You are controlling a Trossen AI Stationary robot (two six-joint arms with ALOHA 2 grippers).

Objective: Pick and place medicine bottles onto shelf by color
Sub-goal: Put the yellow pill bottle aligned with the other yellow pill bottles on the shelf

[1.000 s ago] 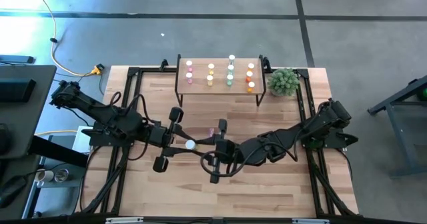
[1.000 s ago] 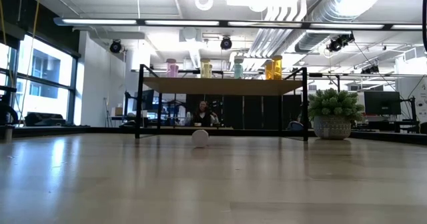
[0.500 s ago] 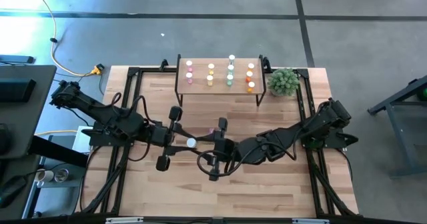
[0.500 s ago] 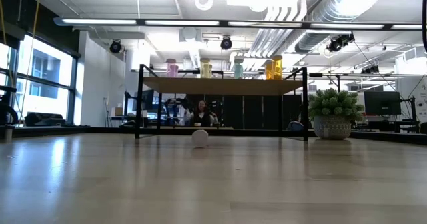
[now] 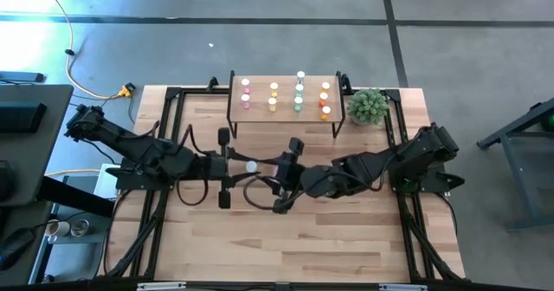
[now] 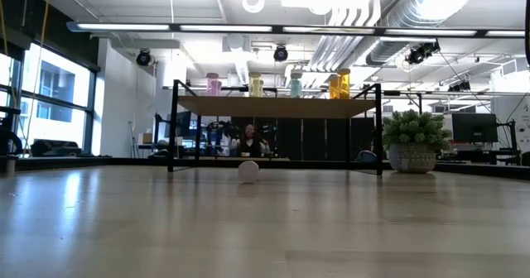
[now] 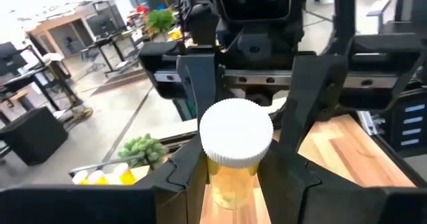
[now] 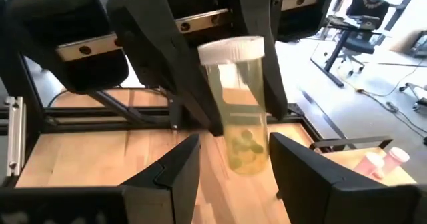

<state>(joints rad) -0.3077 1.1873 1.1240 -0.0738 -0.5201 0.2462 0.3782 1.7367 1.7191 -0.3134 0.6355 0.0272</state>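
Yellow translucent white-capped medicine bottle [image 7: 235, 159]: held upright above mid-table, left gripper [image 5: 227, 165] clamping it; right gripper [image 8: 227, 174] facing it, fingers parted, releasing. Light-wood black-legged shelf [image 5: 286, 96] lying beyond, left arm nearer.

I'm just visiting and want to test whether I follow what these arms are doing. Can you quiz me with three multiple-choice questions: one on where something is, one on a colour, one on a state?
1. Where is the potted plant?
A. Under the shelf
B. On the table, just past the shelf's right end
C. At the table's near edge

2. What colour is the body of the bottle between the two arms?
A. Pink
B. Green
C. Yellow

3. Which gripper grips that bottle?
A. The left one; the right one is open
B. The right one; the left one is open
C. Neither; it lies on the table

Answers:
1 B: the potted plant stands beside the shelf.
2 C: the bottle is yellow under its white cap.
3 A: the left gripper clamps it, and the right gripper has its fingers standing clear of it.
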